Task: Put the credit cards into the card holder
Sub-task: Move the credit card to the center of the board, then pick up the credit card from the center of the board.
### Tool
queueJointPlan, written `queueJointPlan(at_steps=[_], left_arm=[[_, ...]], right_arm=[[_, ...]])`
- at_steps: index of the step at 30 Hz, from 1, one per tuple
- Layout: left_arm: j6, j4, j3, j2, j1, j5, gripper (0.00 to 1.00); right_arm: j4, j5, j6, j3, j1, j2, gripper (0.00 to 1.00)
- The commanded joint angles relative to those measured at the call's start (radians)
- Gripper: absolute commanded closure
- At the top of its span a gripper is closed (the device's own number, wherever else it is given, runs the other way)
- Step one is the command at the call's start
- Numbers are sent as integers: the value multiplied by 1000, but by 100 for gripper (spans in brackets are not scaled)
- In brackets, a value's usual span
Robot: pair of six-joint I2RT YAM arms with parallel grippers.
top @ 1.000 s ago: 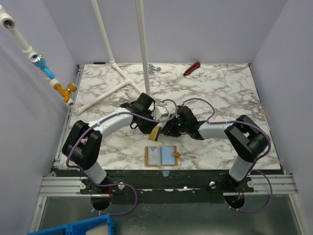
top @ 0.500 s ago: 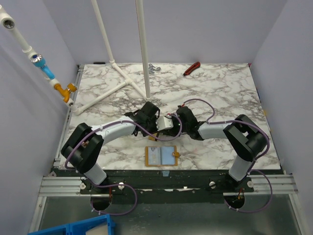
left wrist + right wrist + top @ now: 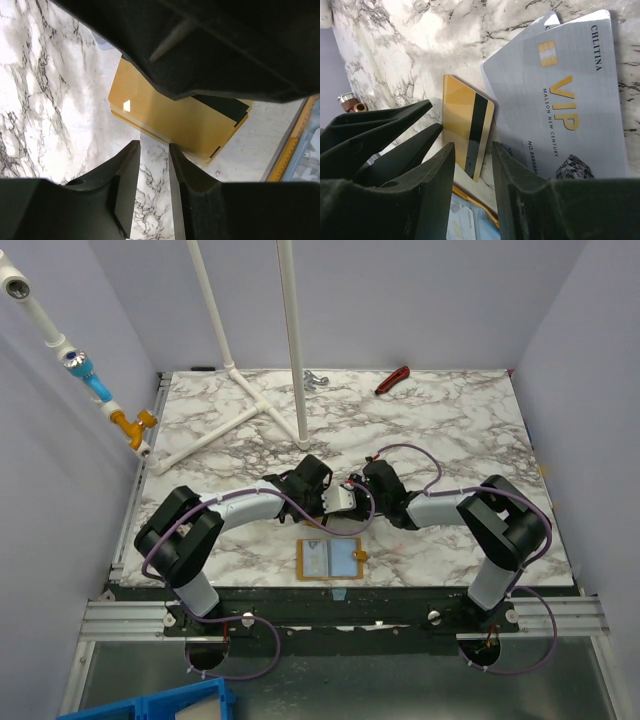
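The gold-tan credit card [image 3: 172, 115] with its dark stripe [image 3: 479, 131] rests on the marble, free of both grippers. My left gripper [image 3: 154, 151] is open just short of its near edge, with only marble between the fingers. My right gripper [image 3: 472, 156] is open too, its tips hovering over the same card [image 3: 462, 120]. Two overlapping pale grey-blue VIP cards [image 3: 565, 100] lie right of the gold one. The open card holder [image 3: 330, 560], tan-edged with a blue inside, lies just in front of both grippers [image 3: 333, 510]; its edge shows in the right wrist view [image 3: 470, 220].
A white pipe frame [image 3: 235, 410] with an upright pole [image 3: 293, 340] stands at the back left. A red-handled tool [image 3: 393, 379] and a small metal piece [image 3: 317, 378] lie at the far edge. Both arms crowd the table's middle [image 3: 470, 440].
A second ago the gold card hung tilted at the grippers; now it rests on the marble. My left arm has swung in toward the centre and its jaws have parted a little.
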Motion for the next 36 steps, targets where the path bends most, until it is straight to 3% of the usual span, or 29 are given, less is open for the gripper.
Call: queueJointPlan(at_steps=[1, 10, 21, 29, 36], left_arm=[[-6, -60, -12, 23, -3, 24, 68], [-37, -121, 50, 66, -44, 71, 68], [-57, -163, 123, 104, -80, 83, 68], [-60, -196, 122, 23, -21, 104, 68], [-57, -172, 148, 39, 29, 88, 68]], right_arm=[[-78, 94, -49, -13, -1, 17, 60], [-115, 161, -89, -37, -49, 6, 59], [-75, 112, -91, -86, -91, -22, 60], [-22, 47, -97, -64, -74, -8, 60], [-45, 43, -114, -1, -67, 12, 67]])
